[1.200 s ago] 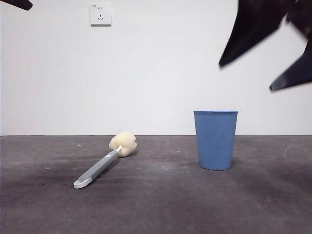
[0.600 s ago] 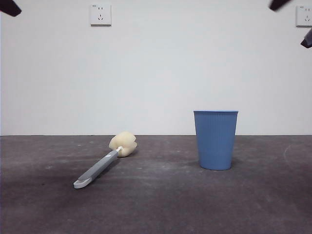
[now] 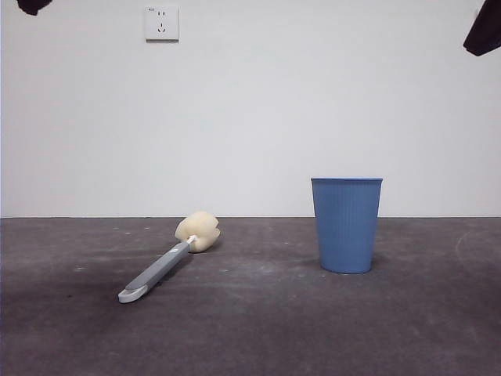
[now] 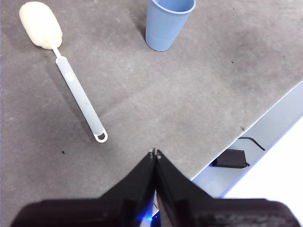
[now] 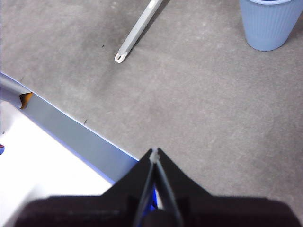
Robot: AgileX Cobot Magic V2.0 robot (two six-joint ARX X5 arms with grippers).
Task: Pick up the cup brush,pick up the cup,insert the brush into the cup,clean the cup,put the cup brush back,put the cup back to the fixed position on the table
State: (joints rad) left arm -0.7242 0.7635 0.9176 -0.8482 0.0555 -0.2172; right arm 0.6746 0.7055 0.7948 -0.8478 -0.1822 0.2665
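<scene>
A second ago two big dark gripper fingers hung in the upper right of the front view, above the cup; they have since pulled up and away, and only a black tip shows at each top corner. The brush and the cup lie exactly where they did before. From left to right: the left gripper [image 4: 155, 152] hangs high over the near part of the counter [image 3: 258, 329], its jaws pressed together and holding nothing. The brush [image 3: 160, 265] lies flat on the counter, its white looped end toward the front and its cream sponge head [image 3: 197, 230] toward the back wall. A wall socket [image 3: 161, 23] sits high on the white wall above it. Well apart to the right, the blue cup [image 3: 347, 224] stands upright, mouth open upward. The right gripper [image 5: 155, 152] waits over the counter's front edge, jaws also closed and empty. Bare counter lies between the brush and the cup.
</scene>
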